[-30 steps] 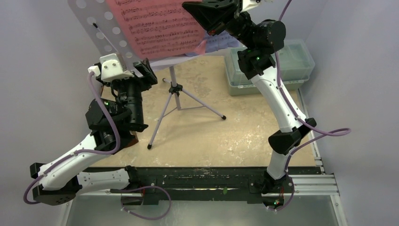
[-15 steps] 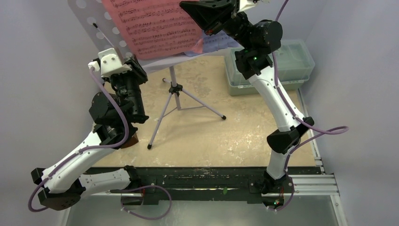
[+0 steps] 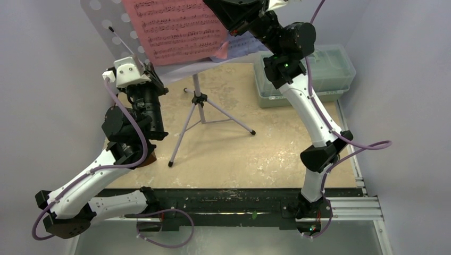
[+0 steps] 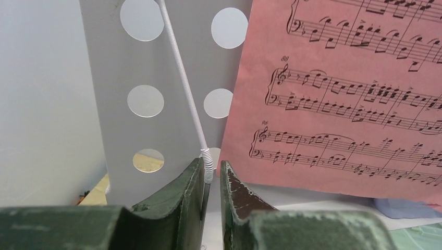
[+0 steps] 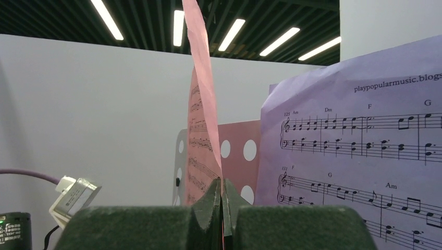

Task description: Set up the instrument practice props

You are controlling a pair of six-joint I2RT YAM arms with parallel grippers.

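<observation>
- Left wrist view: the left end effector (image 4: pixel 211 173) has its jaws drawn narrow around the coiled foot of the retainer wire (image 4: pixel 182 78) on the music stand (image 4: pixel 112 125). I cannot tell whether they pinch it.
- The wire's long axis runs up and slightly left from the fingertips, and the left arm is nearer.
- The right end effector (image 5: pixel 222 191) is clamped on the pink sheet (image 5: pixel 200 130), which rises straight above it. The blue sheet (image 5: pixel 365 156) lies to its right.
- Count: one stand, one wire in view, two sheets.

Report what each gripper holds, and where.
Right gripper: pink sheet, pinched at its edge. Left gripper: around the retainer wire at its spring base; grip uncertain.
</observation>
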